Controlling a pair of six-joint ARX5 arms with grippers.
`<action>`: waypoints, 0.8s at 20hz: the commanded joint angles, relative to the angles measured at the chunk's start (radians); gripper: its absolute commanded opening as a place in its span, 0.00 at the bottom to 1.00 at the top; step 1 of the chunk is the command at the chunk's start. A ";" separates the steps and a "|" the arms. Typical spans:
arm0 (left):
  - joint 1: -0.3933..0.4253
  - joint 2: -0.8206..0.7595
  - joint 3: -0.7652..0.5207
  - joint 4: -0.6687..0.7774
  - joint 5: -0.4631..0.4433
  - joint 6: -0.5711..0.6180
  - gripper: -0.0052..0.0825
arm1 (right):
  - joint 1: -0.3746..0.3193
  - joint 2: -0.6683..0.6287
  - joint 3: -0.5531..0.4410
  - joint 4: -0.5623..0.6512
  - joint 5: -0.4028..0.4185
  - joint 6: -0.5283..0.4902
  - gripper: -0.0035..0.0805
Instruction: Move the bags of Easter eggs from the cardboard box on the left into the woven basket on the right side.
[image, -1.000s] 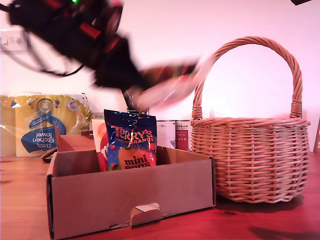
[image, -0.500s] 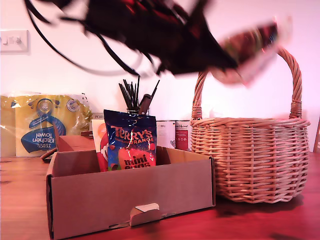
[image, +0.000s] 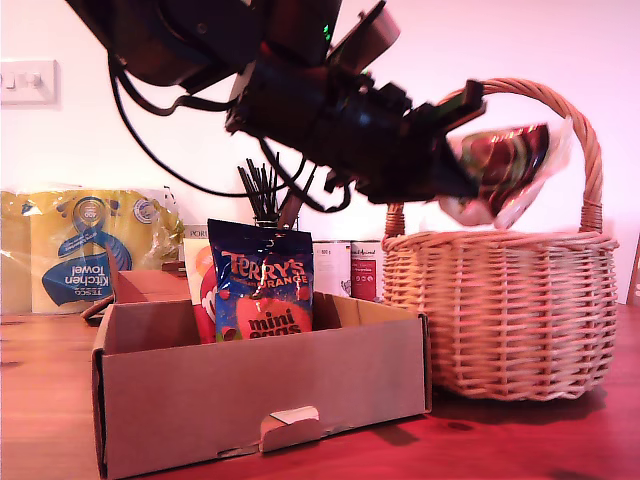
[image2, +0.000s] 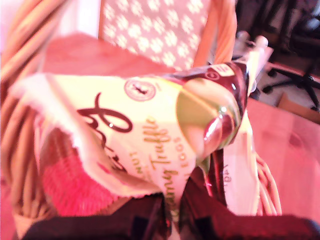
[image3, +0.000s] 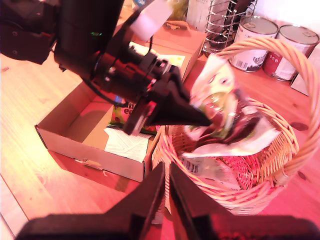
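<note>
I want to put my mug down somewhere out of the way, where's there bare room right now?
Bare wood lies in front of the cardboard box in the exterior view. Inside the box, the end away from the woven basket shows bare floor. The basket is crowded: a bag lies inside and my first gripper holds a Galaxy bag above it.

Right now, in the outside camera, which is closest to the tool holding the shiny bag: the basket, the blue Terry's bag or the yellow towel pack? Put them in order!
From my first tool, holding the Galaxy bag:
1. Woven basket, right below it, on the exterior view's right.
2. Terry's bag, standing in the cardboard box, mid-view.
3. Kitchen towel pack, at the back on the exterior view's far left.
</note>
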 joint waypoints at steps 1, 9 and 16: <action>-0.014 0.017 0.019 0.021 -0.011 -0.002 0.18 | 0.002 -0.008 0.000 0.003 0.001 0.000 0.03; -0.047 0.014 0.023 0.010 -0.087 0.002 0.20 | 0.002 -0.008 0.000 0.000 0.000 -0.001 0.03; -0.045 -0.126 0.024 -0.254 -0.016 0.077 0.03 | 0.002 -0.008 0.000 0.001 0.000 -0.002 0.03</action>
